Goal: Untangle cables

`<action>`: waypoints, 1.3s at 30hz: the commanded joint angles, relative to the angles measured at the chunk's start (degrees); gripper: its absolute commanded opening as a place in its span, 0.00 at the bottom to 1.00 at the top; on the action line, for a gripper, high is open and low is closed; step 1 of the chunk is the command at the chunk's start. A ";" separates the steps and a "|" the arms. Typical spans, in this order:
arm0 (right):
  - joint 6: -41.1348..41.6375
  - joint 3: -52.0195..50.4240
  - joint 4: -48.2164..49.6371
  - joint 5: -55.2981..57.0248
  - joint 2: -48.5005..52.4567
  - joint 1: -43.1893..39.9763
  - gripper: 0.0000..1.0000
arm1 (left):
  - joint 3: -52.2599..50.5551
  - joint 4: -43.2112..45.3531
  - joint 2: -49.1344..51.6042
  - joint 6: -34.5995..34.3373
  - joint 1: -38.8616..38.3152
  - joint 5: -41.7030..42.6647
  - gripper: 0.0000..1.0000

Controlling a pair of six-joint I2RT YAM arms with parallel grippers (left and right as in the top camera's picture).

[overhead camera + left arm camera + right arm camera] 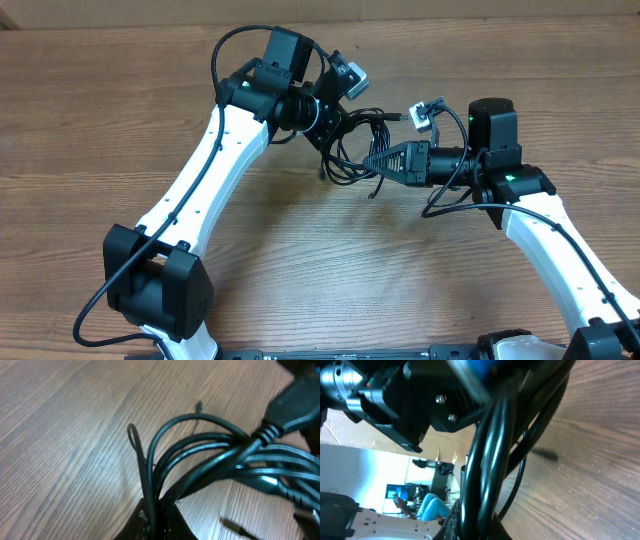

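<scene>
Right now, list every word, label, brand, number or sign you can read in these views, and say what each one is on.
None can be read.
The cables, the white arm links and the wooden table show no print in any view.
The blue patch in the room behind, seen in the right wrist view, is too blurred to tell whether it holds any text.

Cables (347, 166) between both arms' jaws (over the table (100, 130))
</scene>
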 commanded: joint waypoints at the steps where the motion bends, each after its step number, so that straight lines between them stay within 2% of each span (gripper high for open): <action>1: -5.03 -0.24 -0.26 -6.88 -1.27 0.76 0.04 | 0.68 3.78 -0.42 -7.43 2.03 -5.51 0.04; 8: -17.42 -0.24 0.11 -17.84 -1.27 1.62 0.04 | 0.66 4.63 -0.42 -19.91 2.19 -6.69 0.04; 15: -19.08 -0.24 2.10 -20.20 -1.27 1.62 0.04 | 0.66 5.01 -0.42 -30.56 2.19 -6.67 0.04; 21: -18.99 -0.24 6.34 -19.98 -1.27 1.38 0.04 | 0.66 3.34 -0.42 -30.45 1.75 -6.62 0.04; 25: -18.51 -0.24 8.11 -15.93 -1.27 1.11 0.04 | 0.66 0.72 -0.42 -29.77 1.68 -6.64 0.04; 26: -18.18 -0.24 8.11 -14.23 -1.27 1.11 0.05 | 0.66 0.20 -0.42 -29.77 1.66 -6.67 0.04; 29: -15.45 -0.22 8.09 -8.70 -1.27 1.11 0.20 | 0.66 -0.35 -0.42 -29.83 1.68 -6.91 0.04; 32: -13.11 -0.24 8.09 -3.89 -1.27 1.11 0.26 | 0.66 -0.33 -0.42 -29.86 1.68 -8.07 0.04; 37: -10.95 -0.24 7.76 1.86 -1.27 1.11 0.45 | 0.66 -0.35 -0.42 -30.12 1.68 -8.79 0.04; 39: -10.95 -0.24 6.88 4.00 -1.27 1.11 0.49 | 0.66 -0.33 -0.42 -30.40 1.68 -8.83 0.04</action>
